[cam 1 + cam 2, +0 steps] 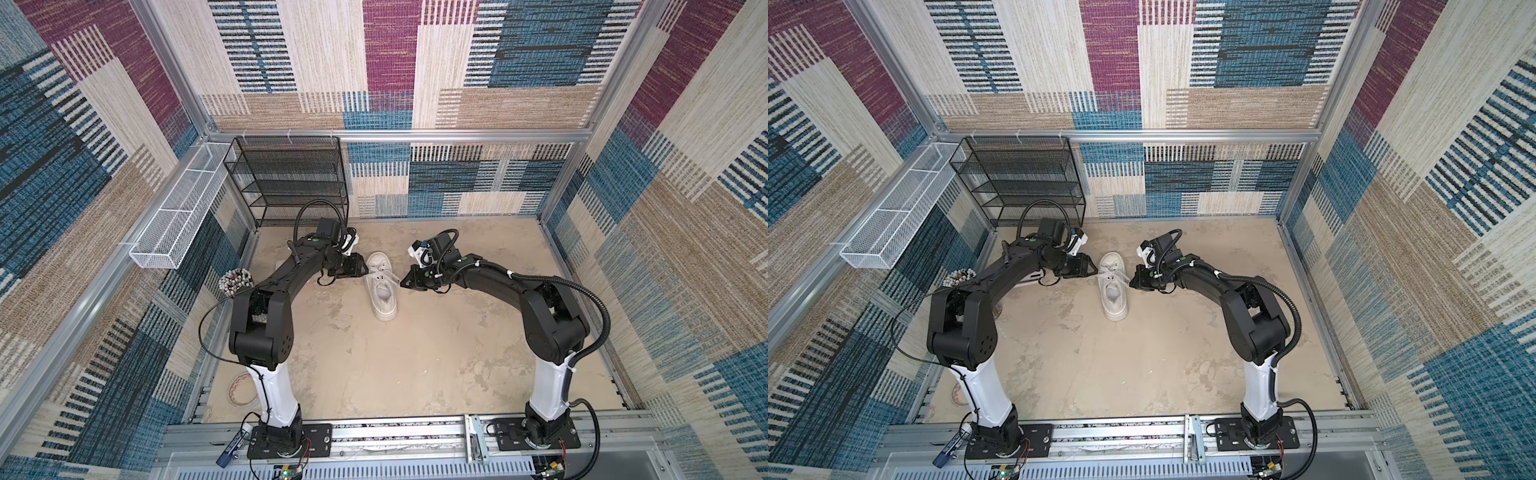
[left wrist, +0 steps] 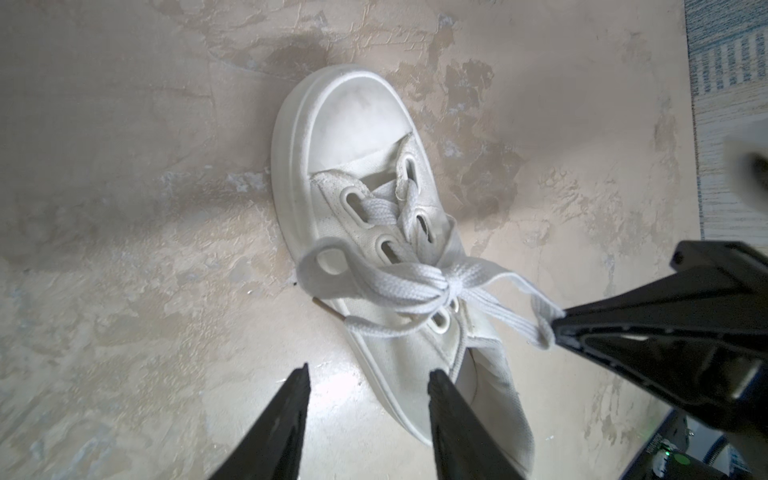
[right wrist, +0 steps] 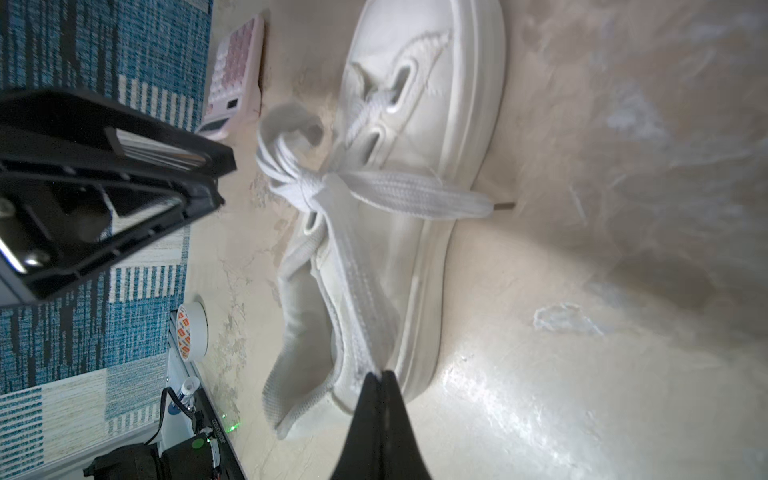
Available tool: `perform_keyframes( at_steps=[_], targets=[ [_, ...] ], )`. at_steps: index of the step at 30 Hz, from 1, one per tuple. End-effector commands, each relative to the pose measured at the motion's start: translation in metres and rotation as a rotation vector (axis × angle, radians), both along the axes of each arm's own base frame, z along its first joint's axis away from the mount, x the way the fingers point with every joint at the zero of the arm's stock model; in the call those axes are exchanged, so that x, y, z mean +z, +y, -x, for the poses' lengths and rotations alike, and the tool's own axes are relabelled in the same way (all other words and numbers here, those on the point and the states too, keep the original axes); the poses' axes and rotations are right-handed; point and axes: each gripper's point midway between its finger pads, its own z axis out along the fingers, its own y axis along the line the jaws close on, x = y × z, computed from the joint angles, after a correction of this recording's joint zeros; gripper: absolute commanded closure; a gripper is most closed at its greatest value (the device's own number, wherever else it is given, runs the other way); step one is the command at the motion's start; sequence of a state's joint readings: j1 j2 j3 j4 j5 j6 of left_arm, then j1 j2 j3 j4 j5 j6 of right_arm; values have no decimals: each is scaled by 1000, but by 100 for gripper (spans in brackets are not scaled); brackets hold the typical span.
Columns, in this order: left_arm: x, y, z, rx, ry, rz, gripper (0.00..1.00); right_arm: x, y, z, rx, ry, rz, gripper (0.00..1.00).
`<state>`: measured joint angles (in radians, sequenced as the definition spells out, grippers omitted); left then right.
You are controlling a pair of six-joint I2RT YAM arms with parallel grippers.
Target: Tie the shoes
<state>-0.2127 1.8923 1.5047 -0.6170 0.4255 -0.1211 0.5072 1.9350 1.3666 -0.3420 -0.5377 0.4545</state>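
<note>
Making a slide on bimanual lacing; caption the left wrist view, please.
Right pincer clamps a lace off the knot on the white sneaker; left pincer hovers open nearby.

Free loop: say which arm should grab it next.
Left. The left pincer is open, empty, and nearest the free loop; the right pincer is shut on the other loop.
</note>
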Motion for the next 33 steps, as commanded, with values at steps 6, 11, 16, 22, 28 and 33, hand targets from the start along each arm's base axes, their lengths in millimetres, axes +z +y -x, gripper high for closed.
perform_keyframes(
  at_steps=[6,11,16,22,28,33],
  targets=[
    [1,-4,-2,-6,-6,25,50,-25,0,3,-7,49,47,99],
    [10,-9,-6,0,-23,67,50,-49,5,-2,9,94,54,99],
    [16,-9,-12,11,-31,95,48,-47,3,-12,-4,59,77,89],
    [18,-6,-18,24,-49,103,46,-21,-15,-18,-58,-5,96,67],
    [33,-9,-17,18,-73,123,46,5,-14,-24,-55,-48,39,66],
    [47,-26,-13,-18,-101,147,47,32,-6,-30,-50,-102,-18,67]
  ],
)
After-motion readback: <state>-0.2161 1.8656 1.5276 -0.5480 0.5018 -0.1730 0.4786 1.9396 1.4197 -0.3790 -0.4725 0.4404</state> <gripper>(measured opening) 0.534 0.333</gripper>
